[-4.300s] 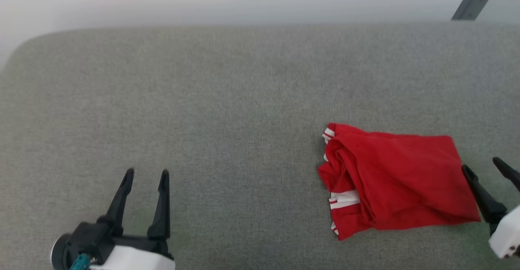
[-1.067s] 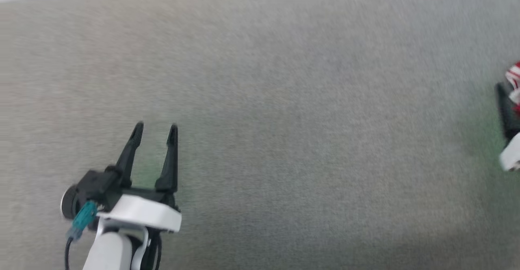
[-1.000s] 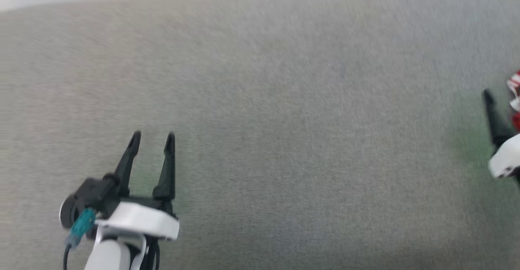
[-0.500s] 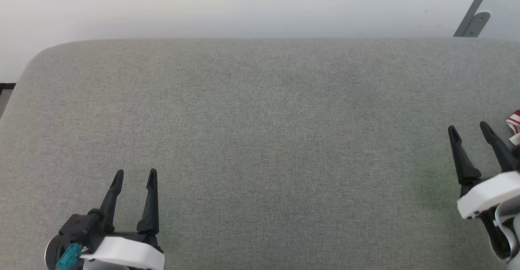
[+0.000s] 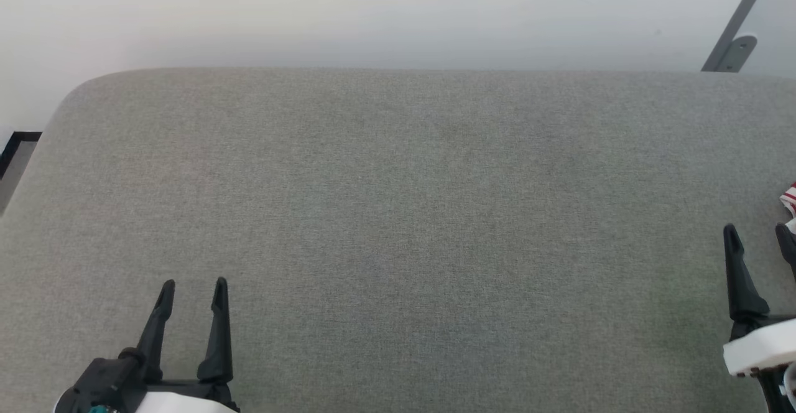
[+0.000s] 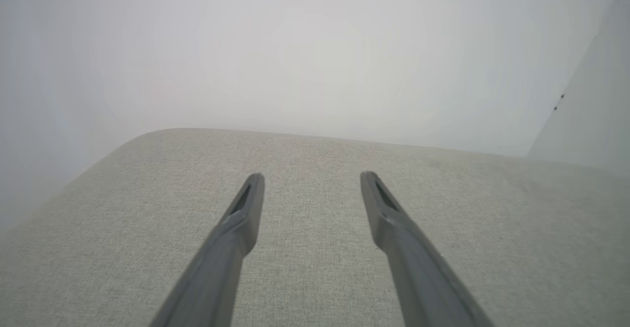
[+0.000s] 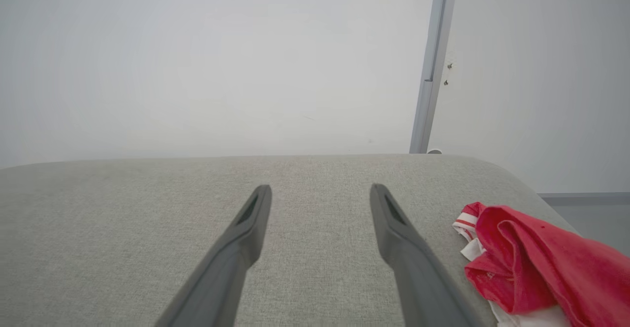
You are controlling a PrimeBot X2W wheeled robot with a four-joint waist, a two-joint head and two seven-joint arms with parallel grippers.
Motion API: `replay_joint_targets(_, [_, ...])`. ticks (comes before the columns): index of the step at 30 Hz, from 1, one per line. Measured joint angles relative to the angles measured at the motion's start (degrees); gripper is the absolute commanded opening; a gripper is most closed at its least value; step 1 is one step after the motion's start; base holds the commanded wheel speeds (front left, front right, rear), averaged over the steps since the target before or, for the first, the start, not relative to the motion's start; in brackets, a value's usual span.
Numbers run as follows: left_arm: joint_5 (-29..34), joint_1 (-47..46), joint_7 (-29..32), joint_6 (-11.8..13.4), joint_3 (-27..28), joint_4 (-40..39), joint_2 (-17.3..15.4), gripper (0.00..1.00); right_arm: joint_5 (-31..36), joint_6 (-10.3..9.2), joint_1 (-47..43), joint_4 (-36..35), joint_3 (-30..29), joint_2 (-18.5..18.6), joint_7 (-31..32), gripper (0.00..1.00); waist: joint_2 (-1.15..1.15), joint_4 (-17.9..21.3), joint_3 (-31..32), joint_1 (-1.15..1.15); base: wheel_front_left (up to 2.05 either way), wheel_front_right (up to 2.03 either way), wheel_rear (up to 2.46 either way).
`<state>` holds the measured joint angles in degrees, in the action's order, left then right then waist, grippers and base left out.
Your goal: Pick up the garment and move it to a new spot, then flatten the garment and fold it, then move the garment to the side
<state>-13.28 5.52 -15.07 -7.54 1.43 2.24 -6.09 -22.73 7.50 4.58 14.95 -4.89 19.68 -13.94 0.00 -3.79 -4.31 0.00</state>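
1. The garment (image 7: 536,263) lies loosely folded at the right end of the cushion (image 5: 398,201), apparently set aside.
2. The left gripper (image 5: 193,284) and right gripper (image 5: 758,231) hover spread wide and empty, seemingly finished.

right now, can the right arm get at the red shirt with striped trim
Probably yes. The red fabric shirt with white-and-red striped trim lies just beside the open right tool on the grey upholstered surface, with nothing between them.

Red garment (image 7: 536,263) with white-and-red striped trim (image 7: 465,221); grey woven surface (image 5: 398,214).
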Motion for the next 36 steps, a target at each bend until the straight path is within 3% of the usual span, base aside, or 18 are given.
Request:
replay_joint_targets(10, [0.11, 0.68, 0.0, 0.0, -0.43, -0.88, 0.52, 1.0, 1.26, 0.0, -2.63, -5.13, -3.37, -2.44, 2.41, 1.0, 0.0, -0.25, 0.41, 0.0, 0.0, 0.0, 0.0])
replay_joint_targets(36, [-0.34, 0.55, 0.0, 0.0, -0.6, -0.71, 1.08, 1.0, 0.48, 0.0, -3.08, -6.83, -3.47, -3.6, 3.6, 1.0, 0.0, -0.52, 0.54, 0.0, 0.0, 0.0, 0.0])
